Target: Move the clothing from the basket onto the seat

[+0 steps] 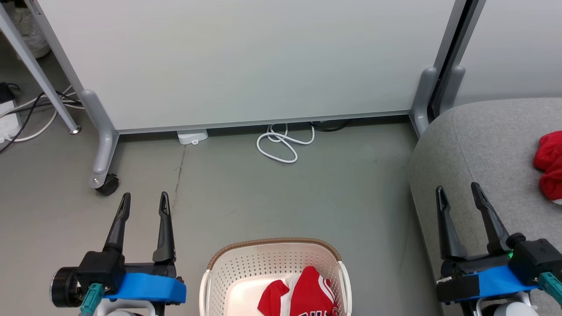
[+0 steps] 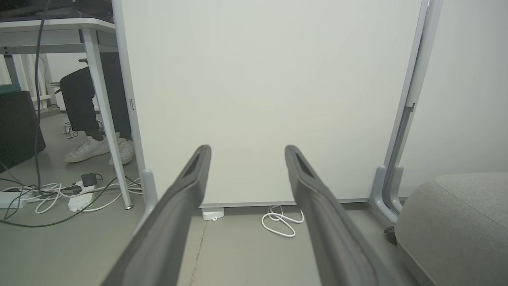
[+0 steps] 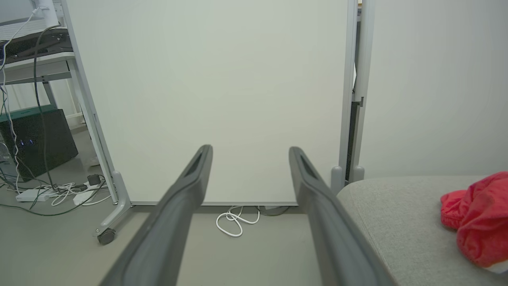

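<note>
Ideally, with the left gripper [image 1: 145, 195] and right gripper [image 1: 458, 188] both spread wide and empty, one should dip into the basket [image 1: 272, 242], pinch the red jersey [image 1: 311, 294] lying there by its raised fold, and carry it to the grey seat [image 1: 474, 145] beside the other red garment [image 1: 551, 164].

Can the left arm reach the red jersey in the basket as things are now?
Probably yes. The left tool is open and holds nothing, the basket is open at the top, and the jersey lies uncovered inside it, to the tool's right.
</note>
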You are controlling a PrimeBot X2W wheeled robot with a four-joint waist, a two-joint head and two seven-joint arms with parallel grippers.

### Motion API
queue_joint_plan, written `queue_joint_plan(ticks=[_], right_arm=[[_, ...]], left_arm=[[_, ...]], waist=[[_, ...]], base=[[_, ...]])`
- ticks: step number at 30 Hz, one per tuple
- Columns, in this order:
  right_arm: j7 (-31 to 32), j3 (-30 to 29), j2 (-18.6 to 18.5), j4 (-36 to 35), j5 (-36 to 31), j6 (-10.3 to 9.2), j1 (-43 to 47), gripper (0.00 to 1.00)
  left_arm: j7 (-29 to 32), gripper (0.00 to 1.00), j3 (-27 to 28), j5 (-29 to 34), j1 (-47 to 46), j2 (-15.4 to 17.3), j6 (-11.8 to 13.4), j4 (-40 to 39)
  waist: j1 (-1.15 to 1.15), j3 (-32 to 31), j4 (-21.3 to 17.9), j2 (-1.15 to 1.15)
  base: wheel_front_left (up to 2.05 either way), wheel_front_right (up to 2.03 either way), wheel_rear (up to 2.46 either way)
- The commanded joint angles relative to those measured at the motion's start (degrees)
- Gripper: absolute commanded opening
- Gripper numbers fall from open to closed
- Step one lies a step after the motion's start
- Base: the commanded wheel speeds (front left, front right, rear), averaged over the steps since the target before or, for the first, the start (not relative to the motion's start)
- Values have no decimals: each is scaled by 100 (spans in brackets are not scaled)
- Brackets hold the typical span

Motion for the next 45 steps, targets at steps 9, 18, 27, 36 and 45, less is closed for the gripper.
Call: queue_joint_plan(ticks=[9, 18, 27, 36, 45], right_arm=[[-3, 21, 10, 27, 63, 3, 48, 100], [-3, 20, 9, -28, 62, 3, -145, 100], [-3, 79, 7, -128, -66, 3, -557, 100], [-3, 101, 7, -278, -238, 3, -1128, 100], [-3, 103, 7, -458, -343, 3, -1626, 100]], left_arm=[[-25, 100, 44, 94, -13, -42, -64, 20], [-25, 100, -343, 79, -448, 34, -264, 407], [-21, 100, -1191, -83, -1286, 277, -319, 1195], [-22, 100, -2391, -394, -2218, 556, -307, 2102], [-22, 100, -3465, -740, -3104, 614, -307, 3086]], waist=[[0, 23, -26, 0], [0, 179, -76, 0], [0, 651, -308, 0], [0, 1463, -586, 0], [0, 2387, -777, 0]], base=[[0, 0, 0], [0, 0, 0], [0, 0, 0], [0, 0, 0], [0, 0, 0]])
